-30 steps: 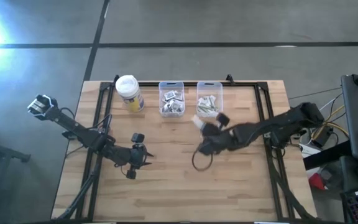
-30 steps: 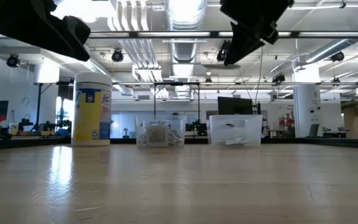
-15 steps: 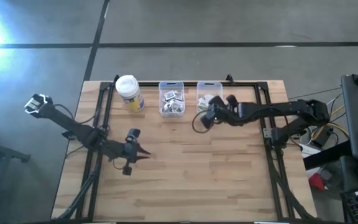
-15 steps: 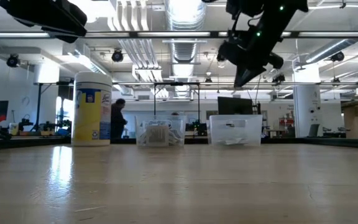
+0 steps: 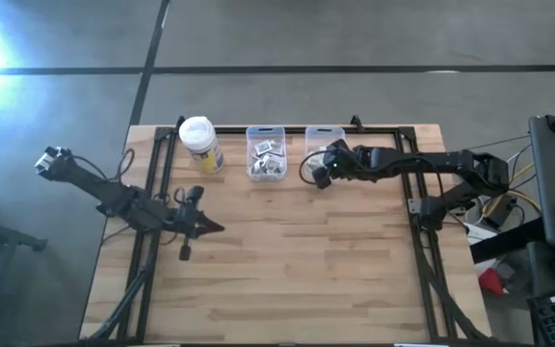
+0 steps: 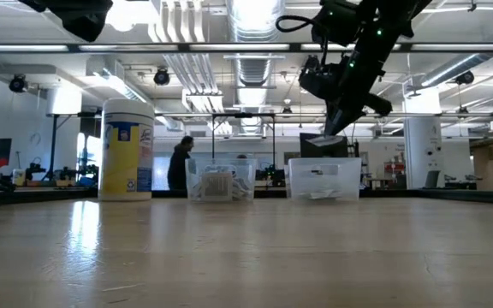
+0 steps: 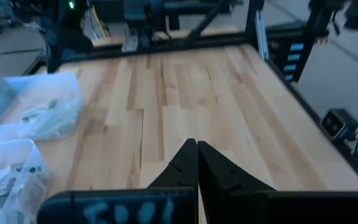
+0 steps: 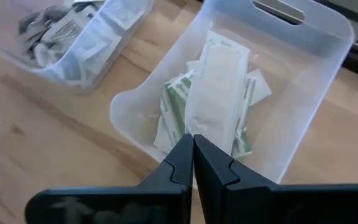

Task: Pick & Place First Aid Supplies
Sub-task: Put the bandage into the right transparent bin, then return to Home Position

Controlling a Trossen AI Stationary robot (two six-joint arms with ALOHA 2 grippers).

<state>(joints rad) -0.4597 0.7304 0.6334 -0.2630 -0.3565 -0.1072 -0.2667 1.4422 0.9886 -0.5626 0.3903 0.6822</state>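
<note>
Two clear bins stand at the table's far edge. The left bin [image 5: 266, 154] holds square white packets. The right bin [image 5: 324, 146] holds narrow white and greenish strip packets [image 8: 173, 118]. My right gripper [image 5: 322, 173] [image 8: 192, 140] hovers over the right bin's near end, shut on one white strip packet [image 8: 219, 87]. In the low view the right gripper [image 6: 332, 128] is above the right bin's rim [image 6: 323, 162]. My left gripper [image 5: 220, 227] [image 7: 197, 146] is shut on nothing, above bare table left of centre. My right gripper pinches the white strip packet by its near end [image 8: 196, 127] between its two fingers. The fingers slant down from the table's right and near side and lie along the strip. The strip reaches out past the fingertips over the bin's packets, above the bin's rim.
A yellow container with a white lid [image 5: 200, 145] stands left of the bins at the far edge. Black frame rails [image 5: 422, 222] run along both table sides. The wooden table [image 5: 297, 270] shows bare wood in its middle and near part. A person [image 6: 180, 167] walks in the room behind.
My right gripper has carried the strip packet from the table's middle toward the far edge, to above the right bin. My left gripper has shut and drawn back toward the table's left edge.
</note>
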